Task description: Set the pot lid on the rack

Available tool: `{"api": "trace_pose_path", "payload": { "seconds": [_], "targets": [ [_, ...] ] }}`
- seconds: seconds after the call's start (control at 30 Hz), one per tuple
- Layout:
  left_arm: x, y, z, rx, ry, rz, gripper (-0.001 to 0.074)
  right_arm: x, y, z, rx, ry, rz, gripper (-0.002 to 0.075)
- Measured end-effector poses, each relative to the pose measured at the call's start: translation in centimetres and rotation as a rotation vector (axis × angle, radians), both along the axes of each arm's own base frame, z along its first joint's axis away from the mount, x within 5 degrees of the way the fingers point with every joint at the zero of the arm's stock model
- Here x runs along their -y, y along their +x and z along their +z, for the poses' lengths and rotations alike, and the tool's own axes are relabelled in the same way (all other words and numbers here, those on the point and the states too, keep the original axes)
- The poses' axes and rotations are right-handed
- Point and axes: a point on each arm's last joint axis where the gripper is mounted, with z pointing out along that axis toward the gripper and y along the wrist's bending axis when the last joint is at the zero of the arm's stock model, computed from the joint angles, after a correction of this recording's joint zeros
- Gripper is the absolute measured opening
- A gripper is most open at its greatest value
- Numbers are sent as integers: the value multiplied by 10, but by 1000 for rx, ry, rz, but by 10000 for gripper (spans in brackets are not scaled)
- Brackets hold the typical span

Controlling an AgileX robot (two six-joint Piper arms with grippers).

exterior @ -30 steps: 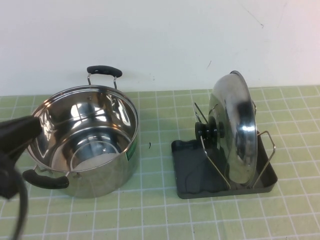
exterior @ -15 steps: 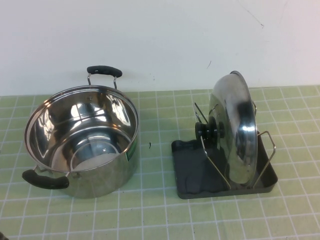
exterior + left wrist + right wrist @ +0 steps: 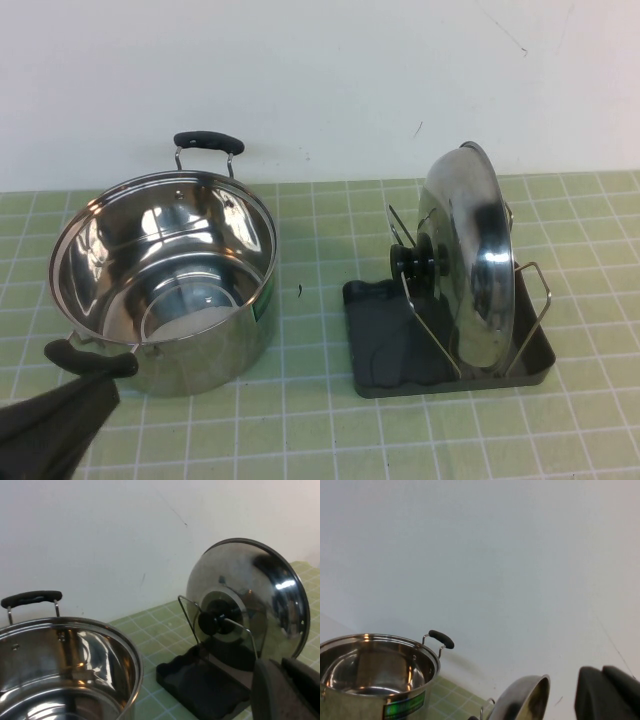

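The shiny pot lid (image 3: pixel 468 262) stands upright on edge in the wire loops of the dark grey rack (image 3: pixel 380 340), its black knob (image 3: pixel 415 260) facing the pot. It also shows in the left wrist view (image 3: pixel 250 605) and its rim shows in the right wrist view (image 3: pixel 522 700). My left gripper (image 3: pixel 281 664) is shut and empty, well back from the rack (image 3: pixel 200 685); its arm (image 3: pixel 55 430) shows at the front left corner by the pot's near handle. My right gripper (image 3: pixel 602 672) is shut and empty, raised and tilted up at the wall; it is out of the high view.
A deep, empty steel pot (image 3: pixel 165 275) with two black handles stands at the left, and shows in both wrist views (image 3: pixel 60 670) (image 3: pixel 370 670). A white wall runs along the back of the green tiled table (image 3: pixel 310 420).
The left arm was beside the pot's left rim a second ago, left the view, and now shows at the front left corner. The lid, rack and pot have not moved.
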Motion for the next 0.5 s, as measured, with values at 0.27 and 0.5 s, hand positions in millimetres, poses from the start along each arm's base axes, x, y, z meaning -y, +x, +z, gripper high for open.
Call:
{"api": "trace_pose_path", "payload": {
  "seconds": [0.27,0.5],
  "targets": [
    [3,-3,-1,-13,8,-48,-2,10,7,-13,-12,-11,-138,-1],
    [4,-3,-2,-15,9,-56,-2,42,-5,-27,83,-92,-439,-1]
  ]
}}
